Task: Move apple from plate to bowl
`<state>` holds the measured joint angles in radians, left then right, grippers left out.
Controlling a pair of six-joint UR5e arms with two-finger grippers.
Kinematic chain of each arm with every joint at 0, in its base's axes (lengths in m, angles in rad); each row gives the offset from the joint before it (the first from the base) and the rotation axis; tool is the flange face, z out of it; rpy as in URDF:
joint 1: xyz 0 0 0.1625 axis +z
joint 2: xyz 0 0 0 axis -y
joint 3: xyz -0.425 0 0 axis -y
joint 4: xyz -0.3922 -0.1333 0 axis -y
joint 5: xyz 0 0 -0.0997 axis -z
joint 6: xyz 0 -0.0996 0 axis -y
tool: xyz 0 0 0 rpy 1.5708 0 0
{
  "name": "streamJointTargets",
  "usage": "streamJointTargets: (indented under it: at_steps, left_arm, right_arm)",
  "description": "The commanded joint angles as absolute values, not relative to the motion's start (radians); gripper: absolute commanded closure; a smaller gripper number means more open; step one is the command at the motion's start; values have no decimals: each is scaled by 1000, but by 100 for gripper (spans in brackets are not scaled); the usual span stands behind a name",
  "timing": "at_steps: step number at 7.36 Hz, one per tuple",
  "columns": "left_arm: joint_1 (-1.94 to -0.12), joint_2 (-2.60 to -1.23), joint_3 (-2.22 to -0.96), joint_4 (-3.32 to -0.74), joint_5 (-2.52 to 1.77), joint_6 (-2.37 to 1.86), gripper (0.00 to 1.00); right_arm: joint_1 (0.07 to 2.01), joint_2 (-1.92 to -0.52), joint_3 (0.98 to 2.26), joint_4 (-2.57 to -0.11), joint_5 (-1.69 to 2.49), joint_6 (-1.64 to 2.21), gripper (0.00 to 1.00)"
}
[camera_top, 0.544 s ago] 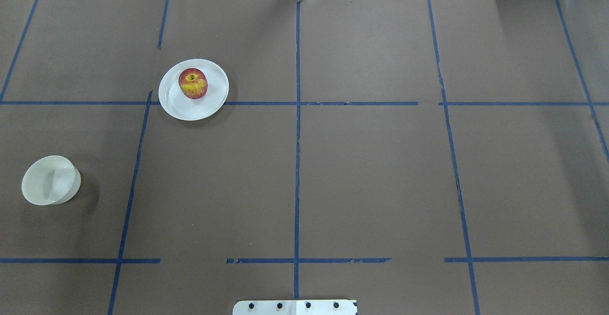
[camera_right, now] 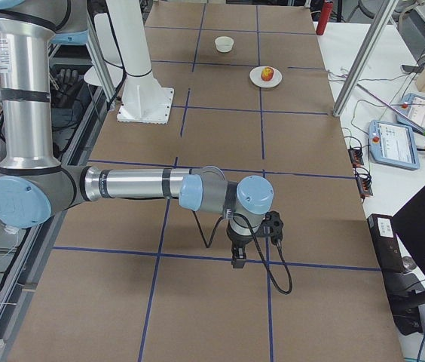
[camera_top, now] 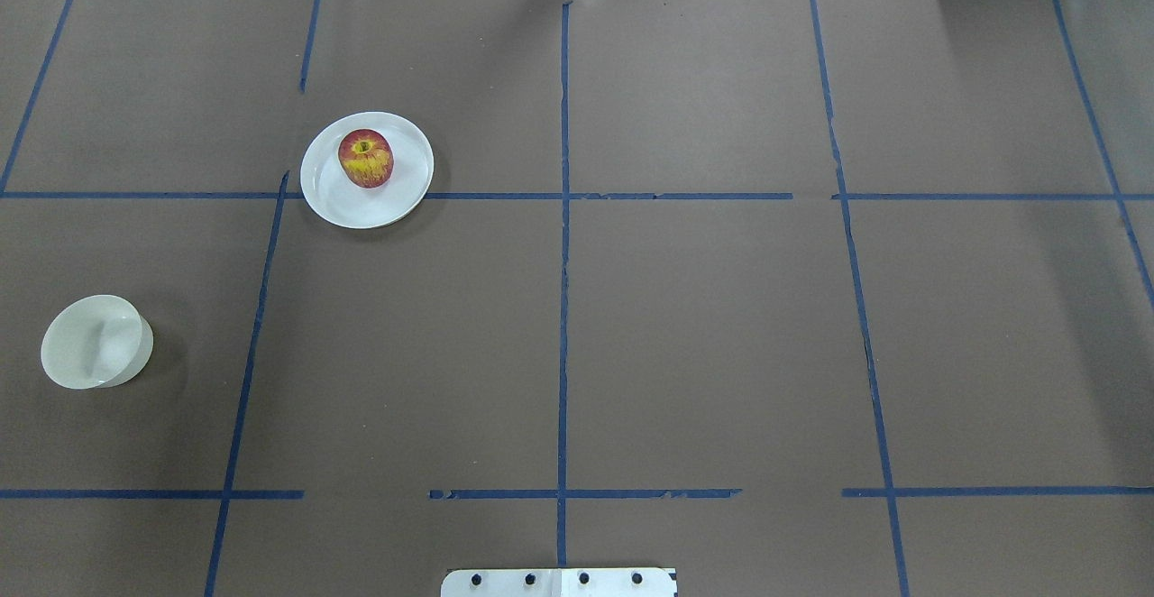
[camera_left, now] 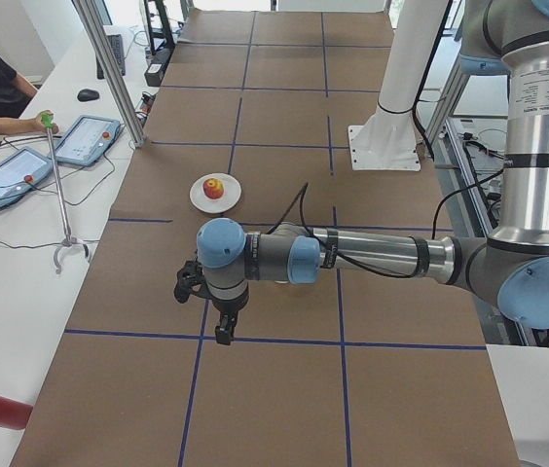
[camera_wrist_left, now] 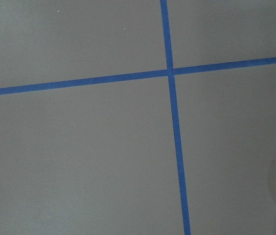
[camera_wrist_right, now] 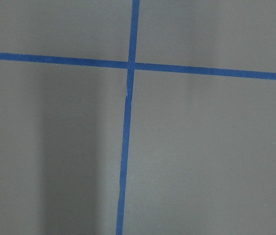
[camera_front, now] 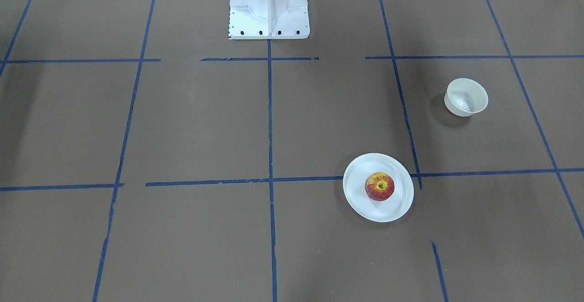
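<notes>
Apple on its plate, both arms well away: a small round red apple [camera_top: 365,158] with a yellow patch around its stem dimple sits near the middle of a flat round white plate [camera_top: 361,209]. White rim shows all round the fruit. The plate lies on the robot's left half of the brown paper-covered tabletop [camera_top: 703,335]. Its near edge overlaps a horizontal line of blue tape [camera_top: 631,196], and a second line ends just beside its rim.

A small deep off-white bowl [camera_top: 96,342] stands upright, closer to the robot and farther out to its left, well apart from the plate. A stretch of brown paper crossed by one blue line lies between the two dishes. The bowl's outer side is near the edge of the overhead view.

Seen from the table's ends, the left hand [camera_left: 223,331] hangs pointing down above a tape crossing, at the end of a level forearm, well apart from the plate. The right hand [camera_right: 238,258] hangs likewise over the tabletop's opposite end, far from both dishes. Whether either hand's fingers are parted or closed cannot be told from these side views. Each wrist camera shows only brown paper and crossed blue tape. A white pedestal base [camera_front: 269,7] stands at the robot's edge of the tabletop.
</notes>
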<state>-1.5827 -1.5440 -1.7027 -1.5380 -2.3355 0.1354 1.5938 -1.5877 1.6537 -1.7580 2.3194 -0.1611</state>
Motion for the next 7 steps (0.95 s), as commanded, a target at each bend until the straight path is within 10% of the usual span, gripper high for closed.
streamJointTargets:
  at_steps: [1, 7]
  left_arm:
    - [-1536, -1598, -1744, -1539, -2330, 85, 0]
    - [-1128, -1915, -1827, -1494, -2309, -671, 0]
  right_arm:
    - [1594, -1588, 1654, -1758, 2319, -161, 0]
    - [1594, -1588, 1654, -1758, 2319, -161, 0]
